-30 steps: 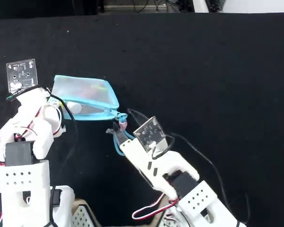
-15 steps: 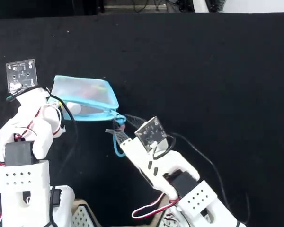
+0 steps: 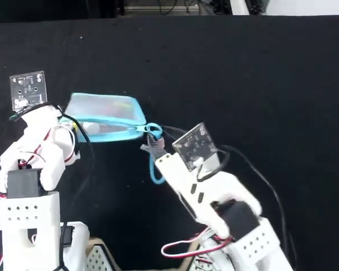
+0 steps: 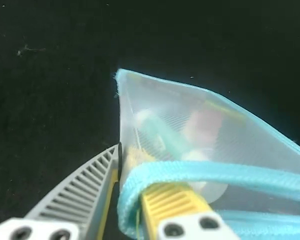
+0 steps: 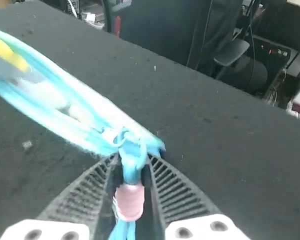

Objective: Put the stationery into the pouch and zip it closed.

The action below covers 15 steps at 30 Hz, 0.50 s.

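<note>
1. The table [image 3: 243, 73] was covered in black cloth from its near edge to its far edge, with a few pale specks of lint on it.
2. A translucent pouch [image 3: 104, 110] with turquoise trim sat left of centre. It was not lying flat on the cloth, but whether it was held clear of it could not be told.
3. Its turquoise cord loop [image 3: 153, 169] trailed from the pouch's right end toward the near side.
4. A thin black cable [image 3: 271, 189] ran over the cloth right of centre.

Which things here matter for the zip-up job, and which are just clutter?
Job: pouch; stationery inside it; zip cord; left gripper clamped on the pouch end; right gripper shut on the zip cord.
Not part of it: table; chair behind.
</note>
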Motion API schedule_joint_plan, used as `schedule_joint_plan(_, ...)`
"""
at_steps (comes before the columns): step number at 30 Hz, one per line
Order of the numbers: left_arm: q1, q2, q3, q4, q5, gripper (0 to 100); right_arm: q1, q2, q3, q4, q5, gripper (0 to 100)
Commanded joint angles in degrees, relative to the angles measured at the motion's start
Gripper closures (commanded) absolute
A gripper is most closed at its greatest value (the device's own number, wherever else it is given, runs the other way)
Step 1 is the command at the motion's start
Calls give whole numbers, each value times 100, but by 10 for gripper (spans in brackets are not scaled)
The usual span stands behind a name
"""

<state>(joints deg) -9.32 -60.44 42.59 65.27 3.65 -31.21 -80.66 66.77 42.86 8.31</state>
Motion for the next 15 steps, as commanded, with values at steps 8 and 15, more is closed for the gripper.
schedule_joint_plan(8,-22,-53,-189,9,-53,967,-475,664,-980,-378,853,988)
schedule_joint_plan(15,-75,-53,-145,18,-79,967,-519,2668,-2765,308,800,988)
